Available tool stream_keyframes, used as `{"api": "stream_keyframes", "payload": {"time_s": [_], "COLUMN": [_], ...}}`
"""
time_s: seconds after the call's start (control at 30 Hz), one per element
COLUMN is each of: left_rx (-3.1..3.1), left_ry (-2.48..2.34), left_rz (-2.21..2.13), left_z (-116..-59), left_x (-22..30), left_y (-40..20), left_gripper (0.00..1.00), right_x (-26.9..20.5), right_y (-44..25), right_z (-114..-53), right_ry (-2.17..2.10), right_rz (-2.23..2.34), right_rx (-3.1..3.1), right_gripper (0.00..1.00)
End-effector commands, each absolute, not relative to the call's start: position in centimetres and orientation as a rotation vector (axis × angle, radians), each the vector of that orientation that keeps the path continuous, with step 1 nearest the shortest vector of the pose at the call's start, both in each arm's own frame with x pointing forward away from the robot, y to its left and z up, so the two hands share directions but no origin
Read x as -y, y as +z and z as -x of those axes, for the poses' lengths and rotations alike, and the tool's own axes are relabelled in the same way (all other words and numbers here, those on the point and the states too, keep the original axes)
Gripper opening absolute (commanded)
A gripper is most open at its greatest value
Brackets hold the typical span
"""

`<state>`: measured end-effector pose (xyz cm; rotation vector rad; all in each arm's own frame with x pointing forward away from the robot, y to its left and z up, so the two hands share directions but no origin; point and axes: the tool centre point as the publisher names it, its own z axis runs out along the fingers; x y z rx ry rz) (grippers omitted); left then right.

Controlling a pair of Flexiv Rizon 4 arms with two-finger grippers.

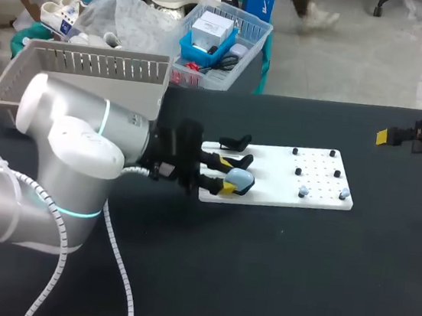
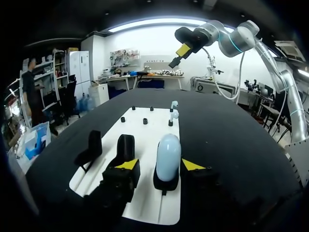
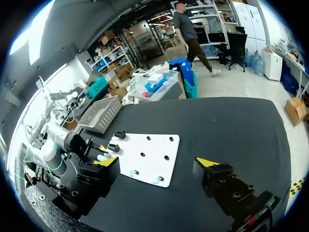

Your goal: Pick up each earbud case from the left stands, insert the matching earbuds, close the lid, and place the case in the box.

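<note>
One earbud case (image 2: 168,154), pale blue, smooth-shelled, lid shut. It stands upright on a black stand (image 2: 165,184) between the fingers of my left gripper (image 2: 160,165). That claw is about half open: one tip close beside the case, the other apart from it. Handling, as I judge it: light, rigid, glossy, apt to slip, so grip squarely across mid-body. Two empty stands (image 2: 124,145) sit beside the claw. Right gripper (image 3: 158,163): spread wide, empty, well away.

Tool (image 3: 158,163) open; white board (image 3: 154,147) ahead.
</note>
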<state>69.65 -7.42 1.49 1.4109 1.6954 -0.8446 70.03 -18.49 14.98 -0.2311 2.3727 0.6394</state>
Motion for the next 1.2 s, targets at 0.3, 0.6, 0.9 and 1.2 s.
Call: {"api": "stream_keyframes", "payload": {"time_s": [0.3, 0.6, 0.9, 1.2], "left_rx": [-1.700, -1.697, -1.694, -1.691], "left_ry": [-0.843, -0.848, -0.848, -0.849], "left_rz": [-1.417, -1.421, -1.428, -1.431], "left_z": [-69.87, -69.74, -69.60, -69.49], "left_x": [7.70, 7.74, 7.70, 7.66], "left_y": [1.36, 1.35, 1.41, 1.45], "left_gripper": [0.52, 0.45, 0.44, 0.27], "right_x": [18.51, 18.51, 18.51, 18.51], "right_y": [14.98, 14.98, 14.98, 14.98], "right_z": [-70.03, -70.03, -70.03, -70.03], "right_ry": [0.639, 0.639, 0.639, 0.639], "right_rz": [0.232, 0.232, 0.232, 0.232], "right_rx": [-2.373, -2.373, -2.373, -2.373], "right_gripper": [1.00, 1.00, 1.00, 1.00]}}
